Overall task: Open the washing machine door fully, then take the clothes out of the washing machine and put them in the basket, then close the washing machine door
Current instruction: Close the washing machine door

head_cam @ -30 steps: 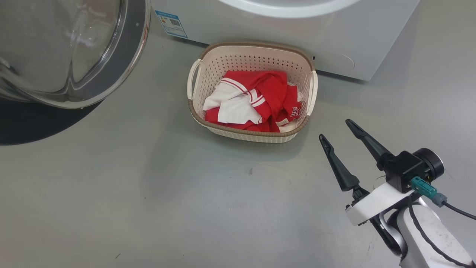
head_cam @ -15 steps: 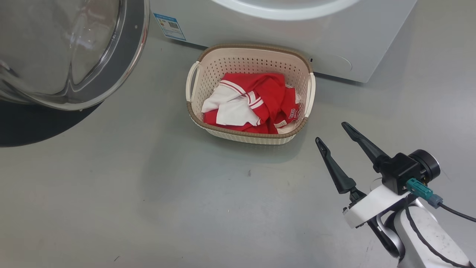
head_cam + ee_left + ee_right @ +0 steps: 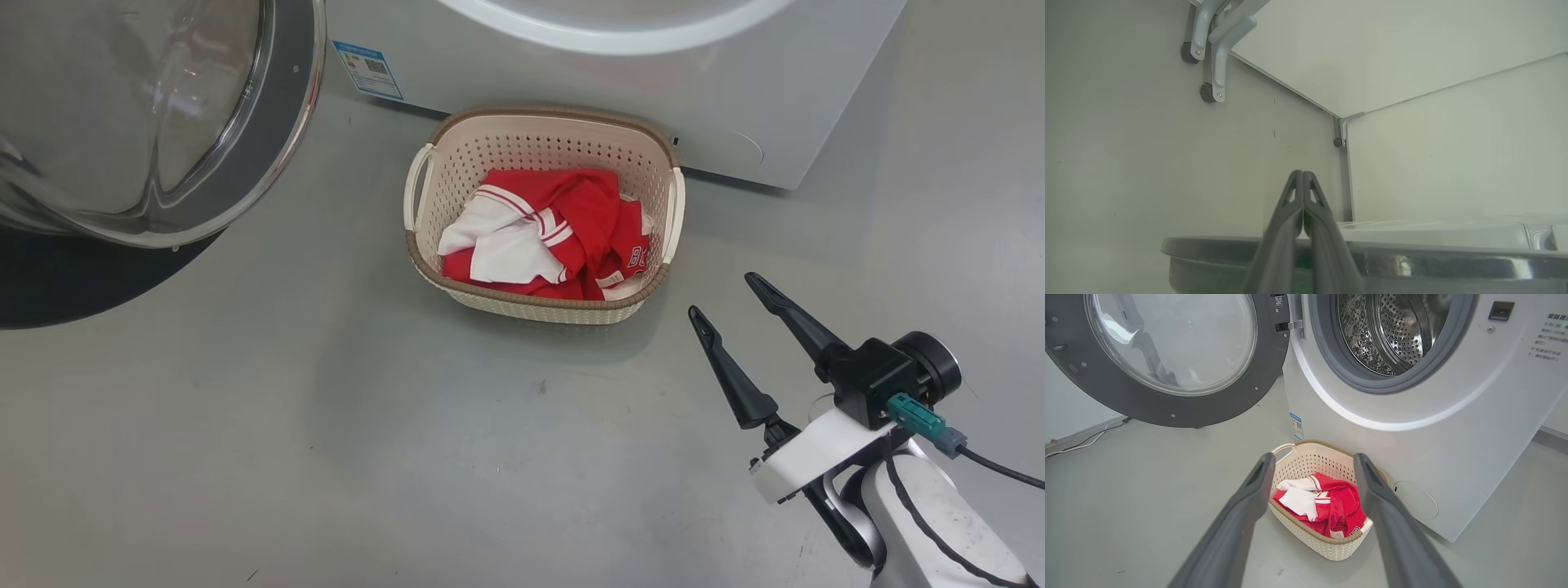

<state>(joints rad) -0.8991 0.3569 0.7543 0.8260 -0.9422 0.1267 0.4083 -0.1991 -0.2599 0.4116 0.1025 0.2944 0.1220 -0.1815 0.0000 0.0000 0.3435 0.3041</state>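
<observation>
Your views bright, light diffuse and even. Soft shadow on floor (image 3: 571, 343) before basket (image 3: 531, 151). Glare streaks on washing machine door (image 3: 277, 122) glass; sparkle on drum (image 3: 1388, 330). Right wrist view: right gripper (image 3: 1313, 456) blurred near lens, washing machine (image 3: 1453, 437) edges bowed. Left wrist view flat, soft.

The clothes (image 3: 596, 204) are red, with white sleeves at their 8 o'clock, striped trim and white lettering at 4 o'clock. The basket (image 3: 539, 139) is cream and perforated, its woven rim brown. The washing machine (image 3: 735, 98) is white, its label (image 3: 367, 69) blue, its perforated drum (image 3: 1388, 330) steel-grey.
</observation>
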